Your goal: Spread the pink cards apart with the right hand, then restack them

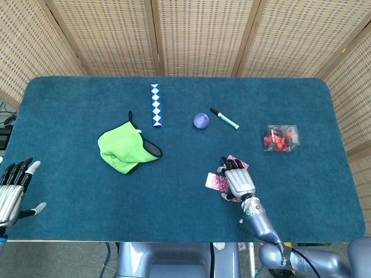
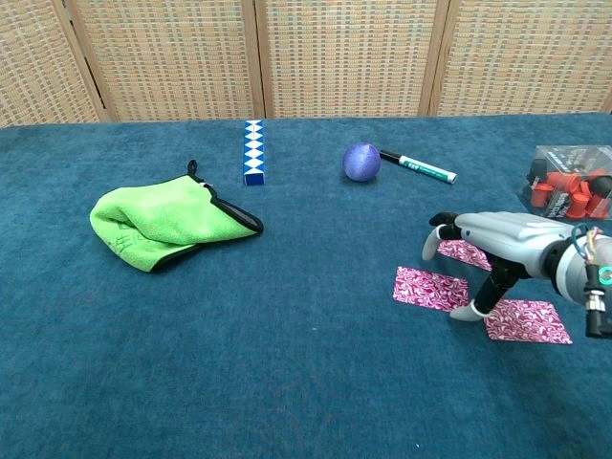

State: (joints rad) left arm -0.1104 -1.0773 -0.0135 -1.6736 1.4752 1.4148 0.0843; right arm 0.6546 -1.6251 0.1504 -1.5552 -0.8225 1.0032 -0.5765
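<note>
Blue felt surface (image 1: 87, 191) with three pink cards (image 2: 431, 288) lying spread out. Right hand (image 2: 497, 244) is down among them, fingers spread, gripping nothing. Left hand (image 1: 13, 188) sits open at the surface's edge.

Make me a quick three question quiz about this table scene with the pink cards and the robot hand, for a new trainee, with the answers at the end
1. True or false: the patterned pink cards lie in one neat stack.
2. Which thing lies nearest the small purple ball? A) the crumpled green cloth B) the white marker pen with a black cap C) the clear box of red pieces
3. Fill in: the right hand is down among the cards, while the left hand is by the table's ___ edge in the head view.

Key:
1. False; three cards lie spread apart on the blue table cloth.
2. B.
3. Left.
</note>
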